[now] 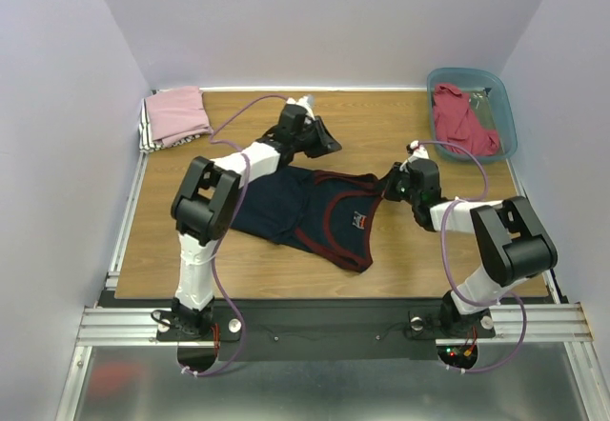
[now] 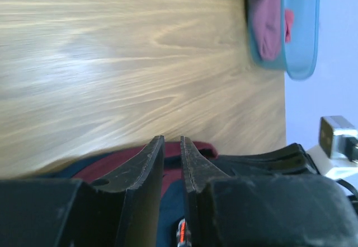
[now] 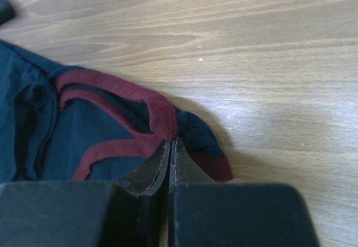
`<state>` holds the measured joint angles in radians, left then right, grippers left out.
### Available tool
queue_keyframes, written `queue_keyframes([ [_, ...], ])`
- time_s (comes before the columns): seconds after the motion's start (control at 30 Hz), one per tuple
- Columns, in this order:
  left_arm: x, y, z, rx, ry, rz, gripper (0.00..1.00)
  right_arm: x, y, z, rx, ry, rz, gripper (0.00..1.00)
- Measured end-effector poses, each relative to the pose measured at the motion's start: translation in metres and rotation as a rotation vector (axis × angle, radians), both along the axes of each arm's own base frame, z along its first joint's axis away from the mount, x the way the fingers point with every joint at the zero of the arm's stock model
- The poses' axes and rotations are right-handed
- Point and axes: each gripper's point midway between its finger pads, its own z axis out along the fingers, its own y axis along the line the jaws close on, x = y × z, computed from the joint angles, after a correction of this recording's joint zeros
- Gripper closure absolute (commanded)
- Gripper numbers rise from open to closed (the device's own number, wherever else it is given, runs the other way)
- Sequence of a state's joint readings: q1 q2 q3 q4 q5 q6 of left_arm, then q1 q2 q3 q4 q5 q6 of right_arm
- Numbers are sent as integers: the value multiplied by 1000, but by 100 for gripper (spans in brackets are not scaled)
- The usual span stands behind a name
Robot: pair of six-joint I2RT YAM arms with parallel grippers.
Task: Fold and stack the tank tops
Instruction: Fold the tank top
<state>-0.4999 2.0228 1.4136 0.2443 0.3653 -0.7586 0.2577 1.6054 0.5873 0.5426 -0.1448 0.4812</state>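
Note:
A navy tank top (image 1: 315,211) with maroon trim lies spread in the middle of the wooden table. My right gripper (image 1: 391,188) is at its right shoulder and is shut on the maroon-edged strap (image 3: 162,118), pinched at the fingertips (image 3: 169,142). My left gripper (image 1: 329,140) hovers at the far edge of the top. Its jaws (image 2: 172,141) stand a narrow gap apart, and the maroon trim (image 2: 112,163) lies beyond them, not clamped. A folded pink tank top (image 1: 176,114) lies at the far left. A red one (image 1: 462,116) sits crumpled in the bin.
A teal plastic bin (image 1: 505,107) stands at the far right corner, also in the left wrist view (image 2: 302,34). The pink top rests on a striped folded cloth (image 1: 146,130). Pale walls enclose the table on three sides. Bare wood (image 1: 381,121) lies between pile and bin.

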Motion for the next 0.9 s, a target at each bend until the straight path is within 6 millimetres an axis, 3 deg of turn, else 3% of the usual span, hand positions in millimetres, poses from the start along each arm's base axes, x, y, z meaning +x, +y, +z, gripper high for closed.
queue_keyframes([
  [0.13,-8,-38,-24,15,14,-80,70,-3,1,5,-7,-26,9,100],
  [0.3,-31,-68,-65,39,81,-159,70,-7,-1,9,-9,-54,14,100],
  [0.4,-35,-86,-76,36,89,-194,70,-10,0,6,-16,-53,20,100],
  [0.57,-45,-105,-78,21,82,-236,70,-16,-2,1,-26,-47,19,99],
  [0.73,-53,-114,-74,8,73,-259,71,-14,-4,6,-25,-60,5,74],
  [0.9,-54,-118,-72,-2,58,-268,71,-16,-10,18,-14,-64,-39,68],
])
